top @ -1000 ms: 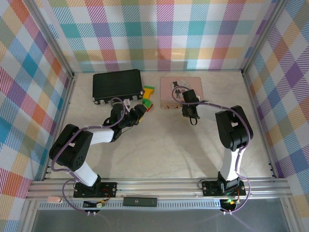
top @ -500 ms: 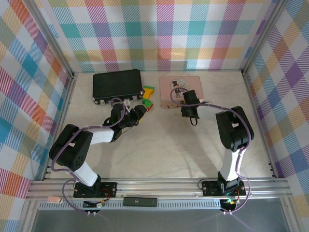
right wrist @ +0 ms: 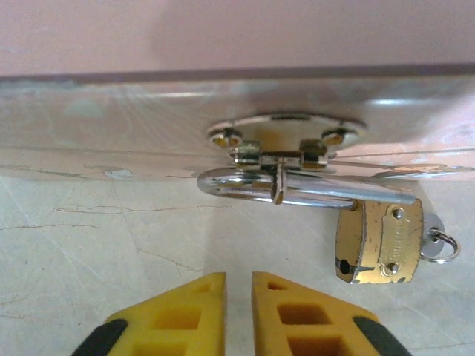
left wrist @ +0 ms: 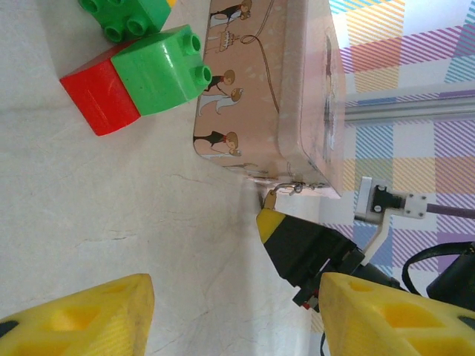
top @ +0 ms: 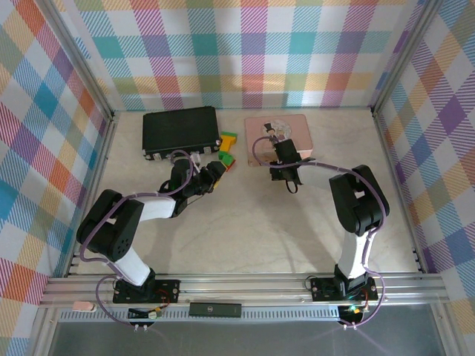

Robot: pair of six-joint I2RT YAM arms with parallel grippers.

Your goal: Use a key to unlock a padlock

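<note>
The small brass padlock [right wrist: 378, 241] hangs from a hasp [right wrist: 286, 144] on the front wall of the pink tin box [top: 293, 124]. Its silver shackle [right wrist: 297, 185] lies sideways through the hasp, and one shackle hole in the body stands empty. A key with a small ring [right wrist: 438, 241] sticks out of the padlock's right end. My right gripper [right wrist: 237, 285] sits low on the table just in front, left of the body, its yellow fingers nearly together and holding nothing. My left gripper [left wrist: 236, 311] is open, further left, facing the tin and the right gripper's finger [left wrist: 297, 241].
Green and red toy blocks [left wrist: 137, 78] lie left of the tin, between it and a black case [top: 180, 130] at the back left. Plaid walls enclose the marble table [top: 245, 215].
My right gripper has shifted slightly left along the tin's front and its wrist has turned. The left arm has stayed put.
</note>
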